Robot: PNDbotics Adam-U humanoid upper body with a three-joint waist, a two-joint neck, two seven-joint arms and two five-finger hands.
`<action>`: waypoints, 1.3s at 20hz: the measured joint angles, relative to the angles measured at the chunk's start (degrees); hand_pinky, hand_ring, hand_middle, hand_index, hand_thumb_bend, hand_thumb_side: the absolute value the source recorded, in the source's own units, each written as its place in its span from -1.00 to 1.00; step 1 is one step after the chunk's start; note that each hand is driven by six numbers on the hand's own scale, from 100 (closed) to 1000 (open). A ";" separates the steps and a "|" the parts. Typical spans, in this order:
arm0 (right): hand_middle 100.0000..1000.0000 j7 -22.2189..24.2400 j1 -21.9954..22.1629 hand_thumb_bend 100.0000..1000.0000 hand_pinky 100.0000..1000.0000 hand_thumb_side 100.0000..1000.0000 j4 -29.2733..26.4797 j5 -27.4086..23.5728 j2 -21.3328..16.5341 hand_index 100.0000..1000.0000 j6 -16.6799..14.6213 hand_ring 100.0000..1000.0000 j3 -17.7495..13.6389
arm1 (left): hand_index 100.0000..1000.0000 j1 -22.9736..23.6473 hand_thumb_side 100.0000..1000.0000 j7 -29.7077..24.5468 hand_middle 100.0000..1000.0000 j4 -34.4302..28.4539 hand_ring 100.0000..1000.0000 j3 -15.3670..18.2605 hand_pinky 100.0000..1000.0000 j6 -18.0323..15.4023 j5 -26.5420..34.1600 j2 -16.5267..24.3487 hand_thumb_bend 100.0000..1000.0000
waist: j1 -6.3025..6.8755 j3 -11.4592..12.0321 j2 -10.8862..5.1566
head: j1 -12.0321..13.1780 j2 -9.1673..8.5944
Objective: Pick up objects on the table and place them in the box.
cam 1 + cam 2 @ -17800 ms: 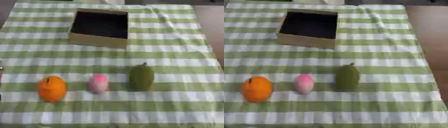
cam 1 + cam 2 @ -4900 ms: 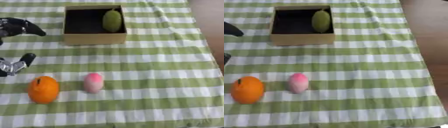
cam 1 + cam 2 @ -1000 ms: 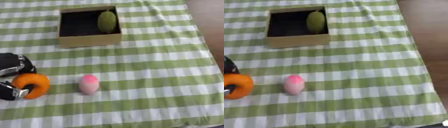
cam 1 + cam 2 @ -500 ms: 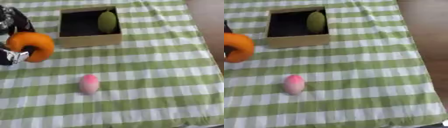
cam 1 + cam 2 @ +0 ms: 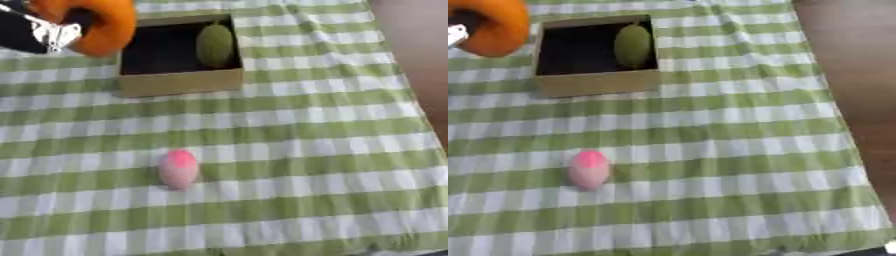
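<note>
While the left robot hand point(image 5: 39, 32) carries the orange fruit point(image 5: 98, 25) at the upper left of the left eye view, we note that the box point(image 5: 179, 82) lies just to the hand's right, its left wall close beside the fruit. The coming move turns on this relation: in our judgement the fruit needs a short travel rightward to come over the dark opening before release. The fruit is round, so no long axis governs its placement. A green fruit point(image 5: 214, 44) already lies inside the box against the right wall, its long axis running front to back, which leaves the left part of the interior free. The fingers appear curled round the orange fruit, though blur makes their exact wrap hard to confirm. A pink object point(image 5: 178, 169) rests on the checked cloth point(image 5: 315, 150) covering the counter, well apart from the box on its near side.

In the right eye view, we see the orange fruit at the top left edge, beside the box's left wall. The right robot hand shows in neither view, but it is empty and so the free candidate for the pink object at present.
</note>
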 measured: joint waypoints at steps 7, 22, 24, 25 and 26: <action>0.23 1.02 -0.57 -1.00 1.00 -0.05 0.01 -0.40 1.15 0.89 0.55 0.92 0.29 | 0.15 -6.36 -0.95 4.01 -0.24 16.46 -0.09 -0.39 -0.22 -5.39 -7.85 -10.10 -1.00 | 0.00 -1.26 0.06 | 1.00 -0.80; 0.22 2.21 -1.01 -1.00 1.00 -0.05 0.00 -0.76 2.84 0.90 2.03 0.93 -0.08 | 0.61 -7.33 -0.93 10.56 0.29 35.54 0.42 1.04 0.38 -12.50 -20.95 -18.93 -0.90 | 0.00 -2.28 0.38 | 2.00 -1.45; 0.22 2.20 -1.01 -1.00 1.00 -0.05 0.00 -0.78 2.97 0.90 2.17 0.93 -0.09 | 0.73 -7.33 -0.93 10.03 0.49 36.12 0.57 1.04 0.54 -12.44 -22.26 -19.06 -0.78 | 0.00 -2.29 0.38 | 2.09 -1.68; 0.22 2.23 -1.00 -1.00 1.00 -0.05 0.00 -0.79 2.99 0.90 2.27 0.93 -0.09 | 0.76 -7.32 -0.94 9.72 0.55 36.37 0.62 1.04 0.59 -12.31 -22.92 -19.22 -0.71 | 0.00 -2.30 0.38 | 2.11 -1.73; 0.22 2.29 -1.00 -1.00 1.00 -0.06 0.00 -0.84 3.01 0.90 2.35 0.93 -0.10 | 0.79 -7.32 -0.94 9.45 0.60 36.50 0.68 1.05 0.66 -12.15 -23.64 -19.39 -0.58 | 0.00 -2.31 0.38 | 2.12 -1.74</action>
